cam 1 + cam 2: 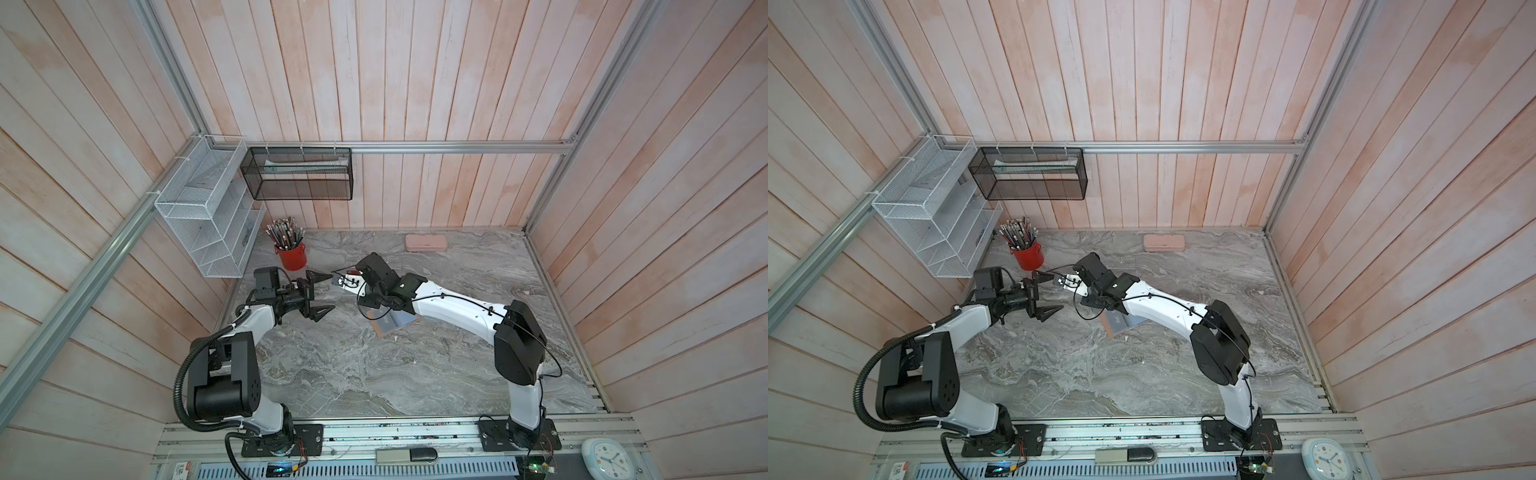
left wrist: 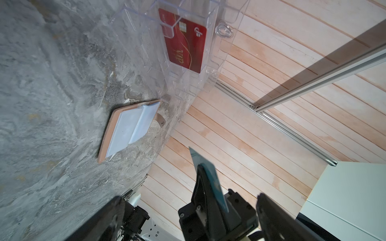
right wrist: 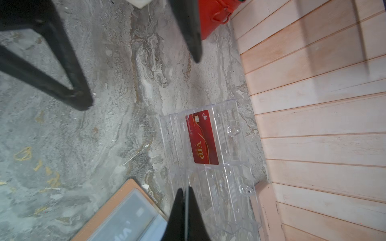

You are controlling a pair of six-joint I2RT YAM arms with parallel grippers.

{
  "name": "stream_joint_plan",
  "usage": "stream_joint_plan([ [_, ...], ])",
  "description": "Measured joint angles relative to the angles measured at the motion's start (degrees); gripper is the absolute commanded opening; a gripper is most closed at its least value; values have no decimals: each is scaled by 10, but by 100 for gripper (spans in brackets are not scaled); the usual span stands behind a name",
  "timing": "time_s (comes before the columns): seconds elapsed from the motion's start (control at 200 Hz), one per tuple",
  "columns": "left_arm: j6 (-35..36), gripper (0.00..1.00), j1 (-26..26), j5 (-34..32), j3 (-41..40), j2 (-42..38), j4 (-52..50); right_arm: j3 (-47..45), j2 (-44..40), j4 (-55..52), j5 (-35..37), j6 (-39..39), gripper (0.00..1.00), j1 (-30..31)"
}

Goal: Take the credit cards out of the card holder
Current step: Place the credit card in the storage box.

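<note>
Left gripper (image 1: 328, 291): jaws spread wide, fingers (image 1: 318, 275) roughly level, pointing toward the right gripper (image 3: 185, 193). Right gripper: jaws closed flat on a teal card (image 2: 205, 167), held edge-on, its tips just in front of the left fingertips. Both forearms reach inward, elbows raised, wrists facing one another.

place: robot lab cell | cues: aluminium frame (image 1: 457, 147), plank walls (image 1: 415, 83), marble tabletop (image 1: 374, 365)

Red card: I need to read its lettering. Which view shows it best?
Left wrist view: the red card is largest there, "VIP" and chip sharp, in the clear rack. Right wrist view shows it whole but smaller. The top views show at most a red sliver.
</note>
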Motion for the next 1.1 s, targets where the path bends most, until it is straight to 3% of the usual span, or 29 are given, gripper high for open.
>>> stream_joint_plan([
  [0.51, 28, 100, 35, 7, -90, -100, -5, 176, 154, -83, -65, -28, 0, -47],
  [0.74, 80, 100, 43, -6, -70, -80, -39, 216, 203, -92, -74, -65, 0, -65],
  [1.1, 117, 100, 46, -12, -62, -44, -48, 221, 211, -97, -74, -97, 0, -59],
])
